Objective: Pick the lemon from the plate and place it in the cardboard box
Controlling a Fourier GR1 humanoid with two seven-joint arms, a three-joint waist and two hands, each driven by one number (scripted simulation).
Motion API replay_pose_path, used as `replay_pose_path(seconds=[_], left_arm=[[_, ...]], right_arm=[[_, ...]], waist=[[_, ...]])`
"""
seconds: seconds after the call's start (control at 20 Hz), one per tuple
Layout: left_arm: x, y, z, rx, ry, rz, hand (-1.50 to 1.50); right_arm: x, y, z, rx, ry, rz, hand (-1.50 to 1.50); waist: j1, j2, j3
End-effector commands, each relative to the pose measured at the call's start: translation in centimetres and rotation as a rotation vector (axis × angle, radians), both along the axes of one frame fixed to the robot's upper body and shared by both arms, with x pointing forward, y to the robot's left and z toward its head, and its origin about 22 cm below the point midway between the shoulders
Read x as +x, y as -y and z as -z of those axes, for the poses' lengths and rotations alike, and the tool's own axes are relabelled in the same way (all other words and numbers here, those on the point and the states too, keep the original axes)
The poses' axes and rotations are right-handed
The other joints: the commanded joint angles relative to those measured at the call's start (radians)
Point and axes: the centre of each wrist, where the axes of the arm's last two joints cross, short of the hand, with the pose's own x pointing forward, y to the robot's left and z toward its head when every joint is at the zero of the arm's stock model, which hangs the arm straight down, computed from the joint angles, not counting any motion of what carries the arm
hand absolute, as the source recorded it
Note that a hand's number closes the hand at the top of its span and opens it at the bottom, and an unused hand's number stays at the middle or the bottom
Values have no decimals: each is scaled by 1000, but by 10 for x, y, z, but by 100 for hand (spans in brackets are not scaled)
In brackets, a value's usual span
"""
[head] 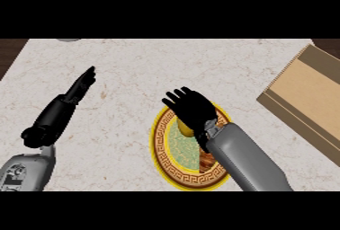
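Note:
A yellow lemon (185, 129) lies on a round plate (166, 155) with a yellow rim and patterned green centre, low in the middle of the head view. My right hand (191, 108) hovers over the lemon and hides most of it; its fingers are spread and point away from me, not curled round the fruit. The cardboard box (310, 96) stands open at the right edge of the counter, apart from the plate. My left hand (81, 85) rests at the left with straight fingers, holding nothing.
The pale marble counter (133, 63) stretches between the plate and the box. A small grey object (68, 40) shows at the top left edge. Dark floor (10, 54) lies beyond the counter's left corner.

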Motion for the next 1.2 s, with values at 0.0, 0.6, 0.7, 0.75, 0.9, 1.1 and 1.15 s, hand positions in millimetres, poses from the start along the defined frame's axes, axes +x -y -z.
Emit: replay_pose_path(seconds=[0.0,0.6,0.7,0.75,0.9,1.1,1.15], left_arm=[[0,1,3,-5,3,-6,0],[2,-1,0,-7,8,-10,0],[-6,5,-8,-7,-3,13,0],[6,-6,4,16,0,-29,0],[-5,1,-4,12,1,-20,0],[-16,-12,8,13,13,-49,0],[-1,10,4,-9,12,-25,0]], right_arm=[[6,7,14,-8,-28,-5,-150],[16,5,20,97,149,-209,150],[1,2,45,115,177,-252,150],[-2,23,34,154,174,-181,150],[9,58,26,254,82,52,150],[-13,112,25,358,114,158,150],[-23,94,22,378,150,167,150]], waist=[[-1,5,3],[0,6,3],[2,6,3],[-10,5,3],[-17,1,3],[-24,-2,3],[-25,1,3]])
